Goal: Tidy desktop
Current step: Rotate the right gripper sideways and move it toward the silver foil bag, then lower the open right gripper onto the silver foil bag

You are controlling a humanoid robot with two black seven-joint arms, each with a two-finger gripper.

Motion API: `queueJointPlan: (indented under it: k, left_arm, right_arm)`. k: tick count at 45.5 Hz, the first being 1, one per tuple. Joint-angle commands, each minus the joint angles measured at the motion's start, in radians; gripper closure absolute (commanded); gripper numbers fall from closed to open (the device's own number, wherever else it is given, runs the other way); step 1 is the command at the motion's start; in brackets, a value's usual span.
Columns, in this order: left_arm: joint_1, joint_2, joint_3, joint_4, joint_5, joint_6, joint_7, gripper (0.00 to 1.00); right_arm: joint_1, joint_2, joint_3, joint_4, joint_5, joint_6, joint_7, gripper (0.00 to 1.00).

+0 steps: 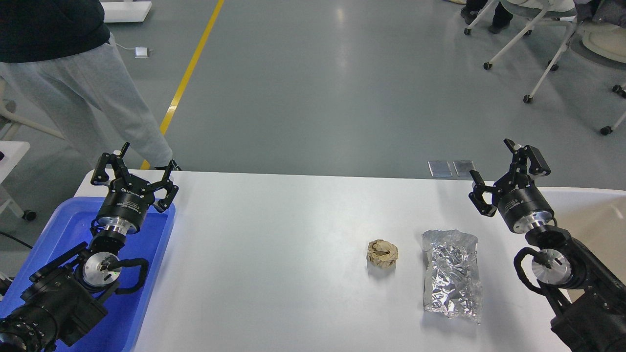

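The left gripper (145,164) hangs fingers spread and empty above the blue plastic tray (146,274) at the left edge of the white glossy desktop (274,254). The right gripper (494,168) is likewise wide open, empty, over the right edge beside the beige rounded bin (599,220). Toward the front right lie a crumpled brown paper ball (382,253) and a crinkled silver foil bag (452,275), near each other, apart.

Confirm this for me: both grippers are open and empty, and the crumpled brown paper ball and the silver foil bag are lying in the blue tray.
Not quite. The head view shows the crumpled brown paper ball and the silver foil bag lying on the white desktop, not in the blue tray. The rest holds: the left gripper and right gripper are both open and empty.
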State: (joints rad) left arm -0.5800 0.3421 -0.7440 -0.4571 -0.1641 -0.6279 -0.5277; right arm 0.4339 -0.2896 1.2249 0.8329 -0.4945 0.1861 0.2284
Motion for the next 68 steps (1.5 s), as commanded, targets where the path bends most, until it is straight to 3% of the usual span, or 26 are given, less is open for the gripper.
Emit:
queueJointPlan:
  k: [1, 11, 28, 35, 40, 54, 68]
  left_arm:
    - [0.000, 0.000, 0.000, 0.000, 0.000, 0.000, 0.000, 0.00]
    - [0.000, 0.000, 0.000, 0.000, 0.000, -0.001, 0.000, 0.00]
    - [-0.001, 0.000, 0.000, 0.000, 0.000, -0.001, 0.000, 0.00]
    - [-0.001, 0.000, 0.000, 0.000, 0.000, -0.001, 0.002, 0.00]
    - [-0.003, 0.000, 0.000, 0.000, 0.000, -0.001, 0.002, 0.00]
    - [-0.003, 0.000, 0.000, 0.000, 0.000, -0.001, 0.002, 0.00]
    - [-0.003, 0.000, 0.000, 0.000, 0.002, -0.003, 0.002, 0.00]
  right_arm:
    - [-0.001, -0.039, -0.005, 0.069, 0.002, -0.007, -0.110, 0.01]
    - [0.022, -0.195, -0.260, 0.170, -0.010, 0.013, -0.127, 0.01]
    - [0.149, -0.362, -0.475, 0.278, -0.165, 0.030, -0.135, 0.01]
    - [0.238, -0.436, -0.655, 0.324, -0.289, 0.003, -0.179, 0.02]
    - [0.302, -0.485, -0.769, 0.387, -0.357, 0.004, -0.182, 0.01]
    - [0.471, -0.533, -1.056, 0.411, -0.581, 0.018, -0.179, 0.01]
    - [0.491, -0.526, -1.248, 0.400, -0.828, 0.015, -0.173, 0.01]
